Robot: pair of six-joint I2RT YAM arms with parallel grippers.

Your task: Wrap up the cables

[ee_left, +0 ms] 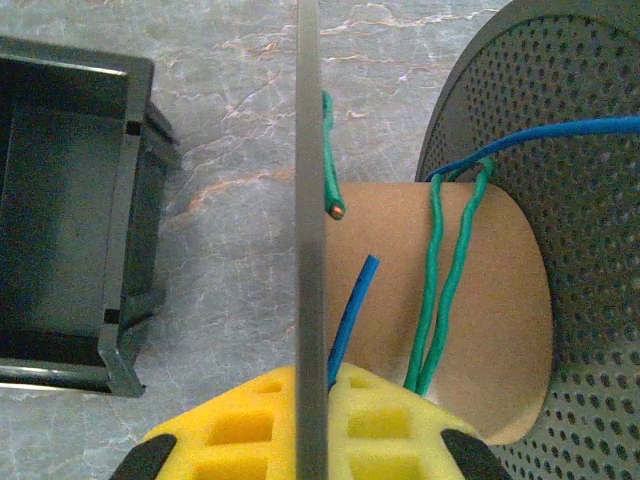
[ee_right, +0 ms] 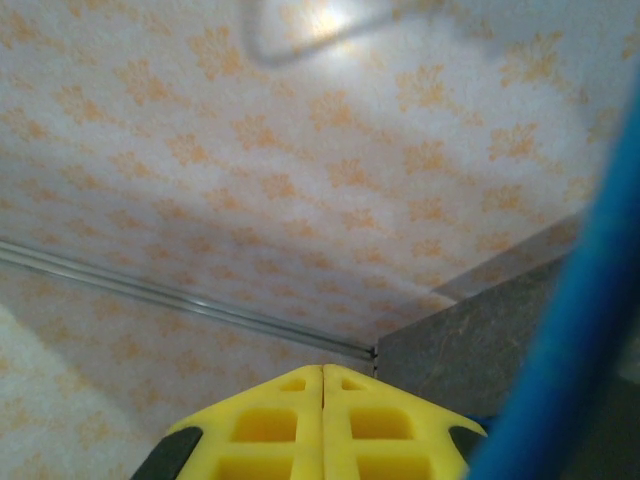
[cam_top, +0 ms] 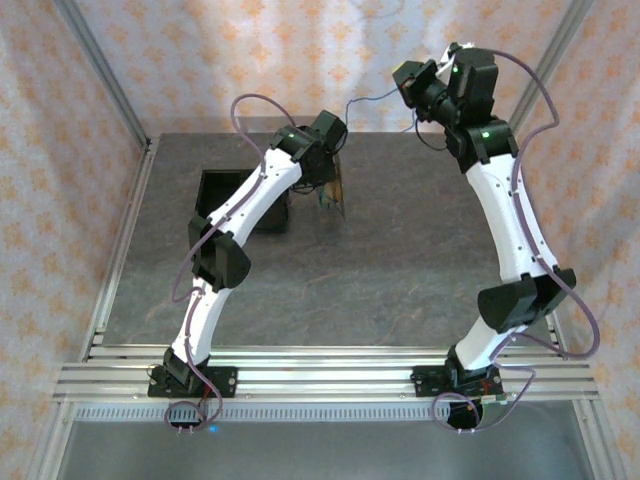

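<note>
Table [cam_top: 400,260], black bin [cam_top: 225,195] beside the spool [ee_left: 590,250] | left gripper [ee_left: 312,400] clamped on spool's thin flange | right gripper [ee_right: 322,385] pads together, up high, blue cable [ee_right: 580,300] slack alongside, hold unclear | green cable [ee_left: 455,285] a couple of strands over bare core | barely started, I'd say, most winding left

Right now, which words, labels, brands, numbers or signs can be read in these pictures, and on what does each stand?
None: there is no readable text in these pictures.
The spool, its cardboard core, the black bin, the green cable and the blue cable carry no print.
The wall covering has an orange ornament, not letters.
</note>
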